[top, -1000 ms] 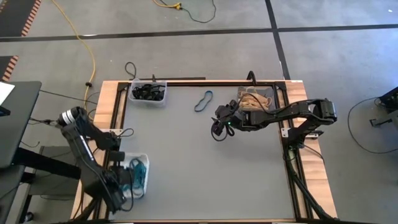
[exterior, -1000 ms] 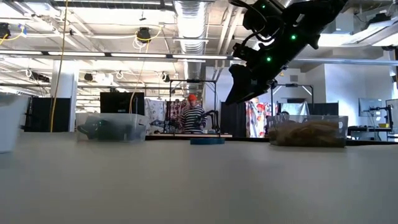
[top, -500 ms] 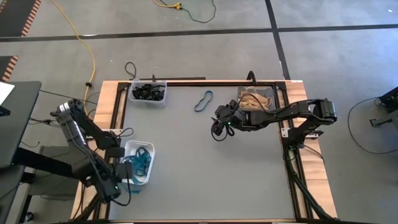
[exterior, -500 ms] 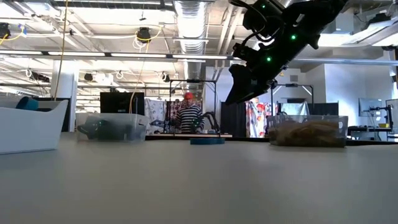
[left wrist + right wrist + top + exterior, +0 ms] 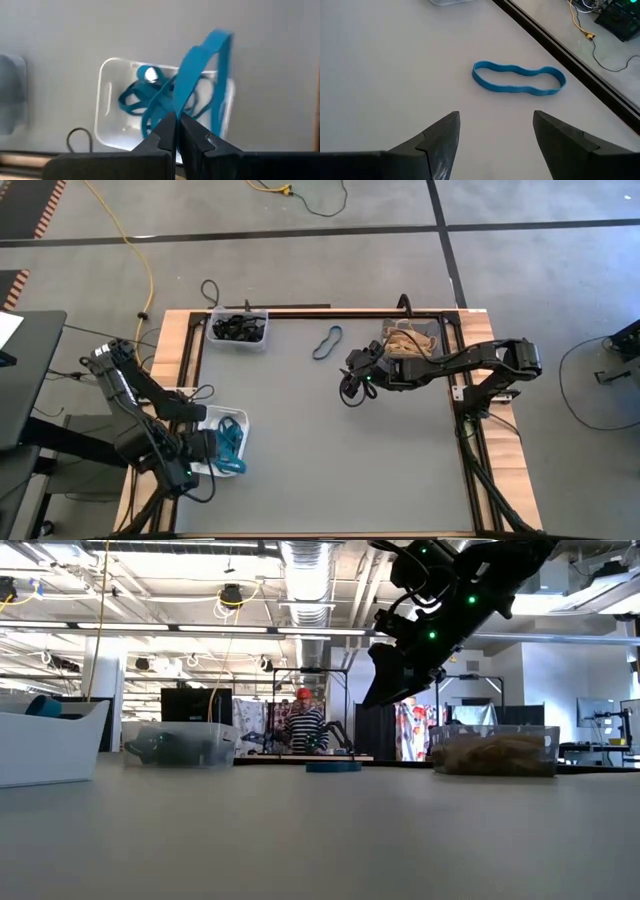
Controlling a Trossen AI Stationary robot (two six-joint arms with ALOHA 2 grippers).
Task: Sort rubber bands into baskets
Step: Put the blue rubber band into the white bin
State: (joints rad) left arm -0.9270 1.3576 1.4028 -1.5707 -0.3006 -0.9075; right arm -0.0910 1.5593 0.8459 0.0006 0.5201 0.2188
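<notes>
Three baskets stand on the grey table (image 5: 330, 440), and the white basket (image 5: 222, 465) at the table's left edge serves as the landmark. The left pincer (image 5: 176, 131) hovers over that white basket with its fingers pressed together on a teal rubber band (image 5: 200, 65); the band loops up from between the fingertips, and more teal bands (image 5: 145, 97) lie tangled inside the basket below it. In the high view the same pincer (image 5: 205, 448) sits at the basket's near-left side, with teal bands (image 5: 230, 442) showing in it. Behind the white basket, along the back edge, stands a clear basket (image 5: 238, 330) holding black rubber bands (image 5: 237, 328). To the right of that one, still at the back edge and well apart from the white basket, another clear basket (image 5: 412, 338) holds tan bands (image 5: 405, 340). Between these two back baskets one loose teal band (image 5: 327, 341) lies flat on the table, touching nothing else. The right pincer (image 5: 352, 385) hangs above the table just beside the basket of tan bands, well away from the white basket, its fingers (image 5: 440, 140) spread wide apart and holding nothing; the loose teal band (image 5: 519, 81) lies ahead of them on the table. In the low view the right pincer (image 5: 395, 670) is raised off the surface, and a person in a striped top (image 5: 303, 725) stands in the room beyond.
</notes>
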